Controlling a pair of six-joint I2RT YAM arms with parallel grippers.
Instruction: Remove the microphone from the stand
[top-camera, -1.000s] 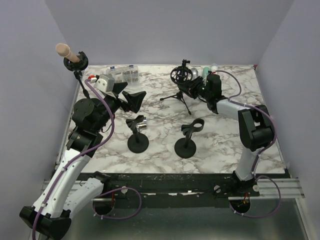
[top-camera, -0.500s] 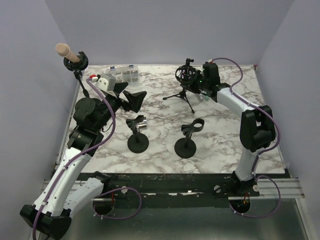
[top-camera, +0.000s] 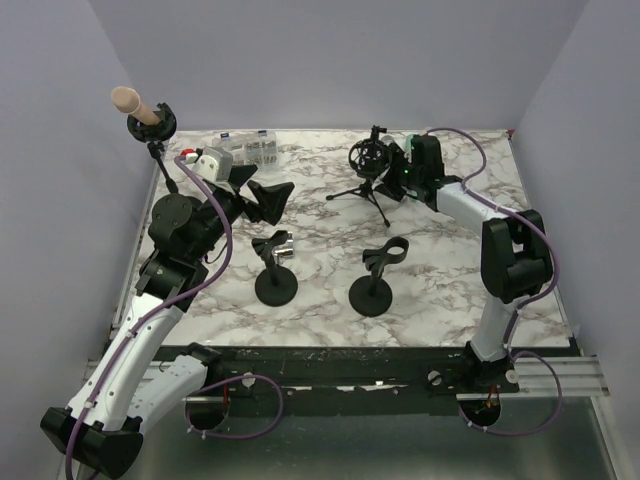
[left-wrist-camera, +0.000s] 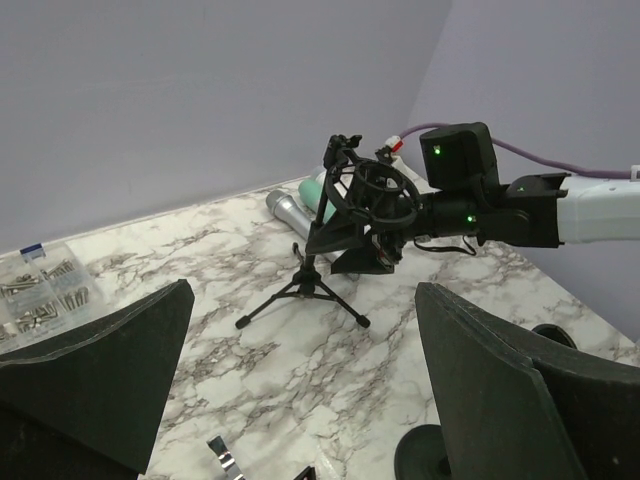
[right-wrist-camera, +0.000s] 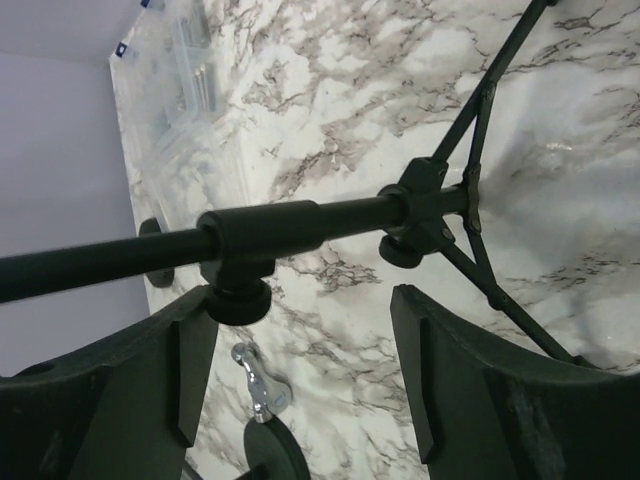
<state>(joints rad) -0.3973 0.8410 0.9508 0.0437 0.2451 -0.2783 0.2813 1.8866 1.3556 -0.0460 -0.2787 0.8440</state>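
A beige microphone (top-camera: 127, 99) sticks up out of a black shock-mount stand (top-camera: 153, 126) at the far left corner. My left gripper (top-camera: 262, 196) (left-wrist-camera: 303, 292) hangs open and empty to its right, facing the table's middle. A black tripod stand (top-camera: 364, 176) (left-wrist-camera: 318, 280) stands at the back, its ring mount (left-wrist-camera: 385, 190) empty. My right gripper (top-camera: 392, 166) (right-wrist-camera: 300, 335) is open beside it; the tripod's pole (right-wrist-camera: 260, 232) crosses just past the fingertips, unclamped. A silver microphone (left-wrist-camera: 290, 210) and a teal one (left-wrist-camera: 316, 187) lie behind the tripod.
Two round-base clip stands (top-camera: 275, 272) (top-camera: 376, 280) stand in the table's near middle. A clear box of small parts (top-camera: 246, 148) sits at the back left. Purple walls close in the back and both sides.
My right arm stayed by the tripod stand while its jaws went from shut to open around the pole. The left arm barely moved.
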